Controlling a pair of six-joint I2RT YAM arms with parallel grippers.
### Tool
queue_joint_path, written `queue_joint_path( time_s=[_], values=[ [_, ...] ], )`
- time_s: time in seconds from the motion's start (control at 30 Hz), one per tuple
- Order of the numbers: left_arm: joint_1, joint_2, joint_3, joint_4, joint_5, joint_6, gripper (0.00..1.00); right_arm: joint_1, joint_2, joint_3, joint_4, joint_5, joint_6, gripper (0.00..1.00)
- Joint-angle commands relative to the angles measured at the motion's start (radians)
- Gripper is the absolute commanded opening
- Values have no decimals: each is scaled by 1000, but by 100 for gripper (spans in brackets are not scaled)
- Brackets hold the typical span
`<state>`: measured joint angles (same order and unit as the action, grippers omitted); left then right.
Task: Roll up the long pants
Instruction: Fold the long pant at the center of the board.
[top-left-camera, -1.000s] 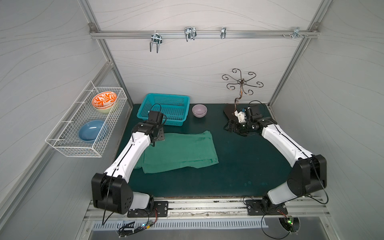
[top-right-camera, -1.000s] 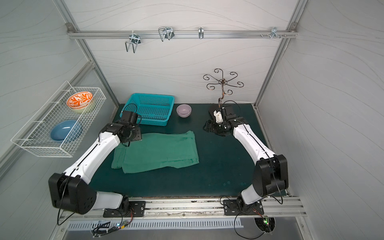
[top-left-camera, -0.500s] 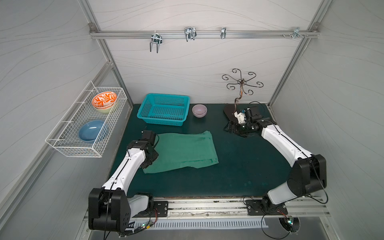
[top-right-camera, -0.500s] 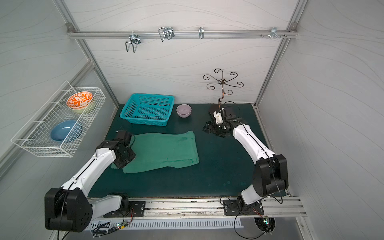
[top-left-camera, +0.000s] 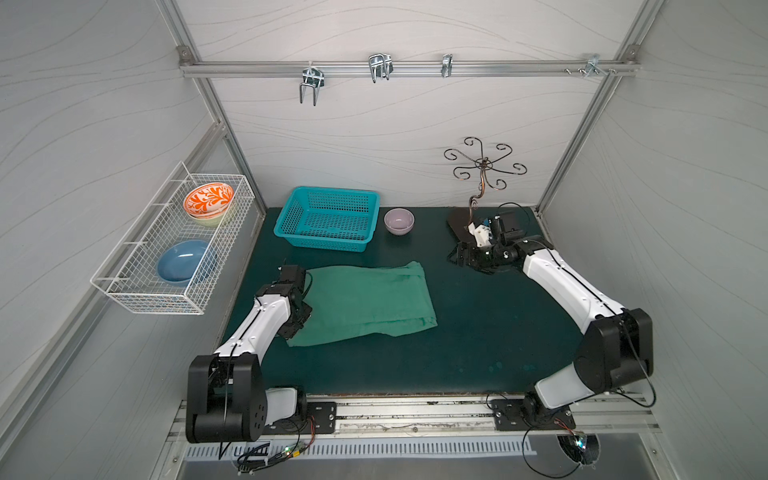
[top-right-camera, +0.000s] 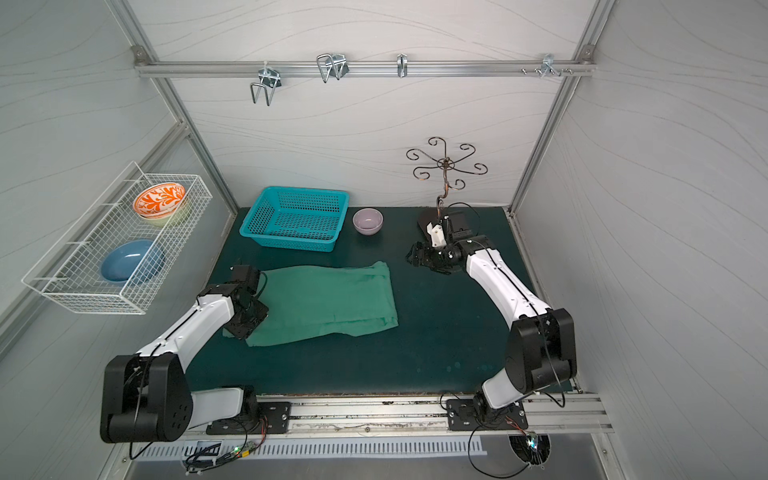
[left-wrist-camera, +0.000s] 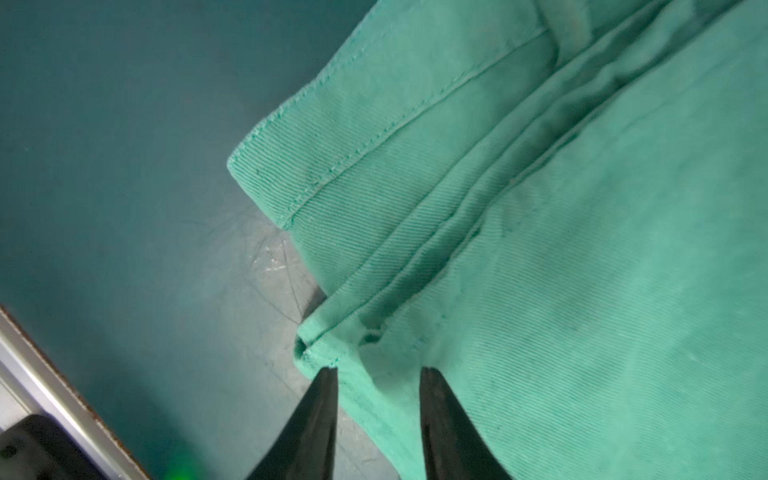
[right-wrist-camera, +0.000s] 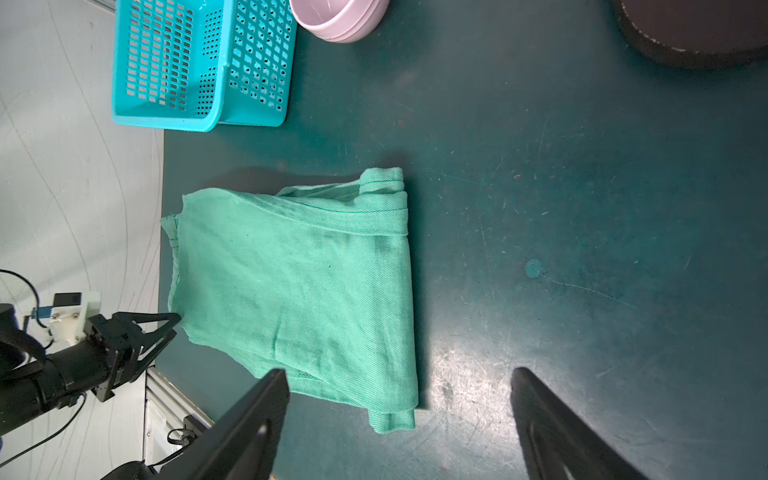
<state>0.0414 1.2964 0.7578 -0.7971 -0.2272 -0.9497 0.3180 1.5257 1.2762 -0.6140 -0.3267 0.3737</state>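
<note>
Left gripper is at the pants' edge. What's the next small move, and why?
Probably close the left gripper on the long pants. In the left wrist view its jaws stand apart with a corner of the folded cloth between them, not yet pinched, so a grip there should let the roll begin.

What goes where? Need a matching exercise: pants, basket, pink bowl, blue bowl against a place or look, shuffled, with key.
1. pants
2. basket
3. pink bowl
4. blue bowl

A. in the wall rack
B. between the basket and the stand
C. folded on the mat, at the left end effector
D. turquoise, perforated

Pairs: 1-C, 2-D, 3-B, 4-A.
</note>
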Motion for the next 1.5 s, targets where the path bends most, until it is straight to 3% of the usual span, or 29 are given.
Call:
queue_joint_path(
  time_s=[0.0,0.07,0.2,0.23,0.57,0.77,0.97,1.0,1.13,1.23,1.33,1.47],
  values=[
    [6,11,-2,36,5,-27,32,-10,-18,-9,-21,-7,-10,87],
    [8,11,-2,35,-1,-29,25,-11,-18,-8,-20,-6,-9,87],
    [8,2,10,12,-37,-27,1,-14,-18,-6,-21,-5,-7,87],
    [8,0,13,5,-50,-27,0,-14,-19,-7,-23,-6,-7,87],
    [7,-85,91,-158,-152,-39,0,-22,-20,1,-31,3,-9,87],
    [-1,-121,105,-300,-219,-119,0,-31,-14,10,-38,2,-16,87],
    [1,-107,3,-218,-190,-122,0,-31,-11,4,-44,-6,-11,87],
    [4,-95,-8,-181,-168,-98,2,-31,-8,4,-46,-11,-8,87],
    [3,-57,27,-138,-144,-33,33,-21,9,2,-57,-18,-4,86],
    [3,-74,78,-132,-147,21,50,16,34,-4,-57,-35,8,86],
    [-17,-80,139,-140,-140,77,59,81,82,1,-50,-43,18,87],
    [-73,-73,191,-80,-67,164,61,152,183,37,-46,-67,29,88]
  ],
)
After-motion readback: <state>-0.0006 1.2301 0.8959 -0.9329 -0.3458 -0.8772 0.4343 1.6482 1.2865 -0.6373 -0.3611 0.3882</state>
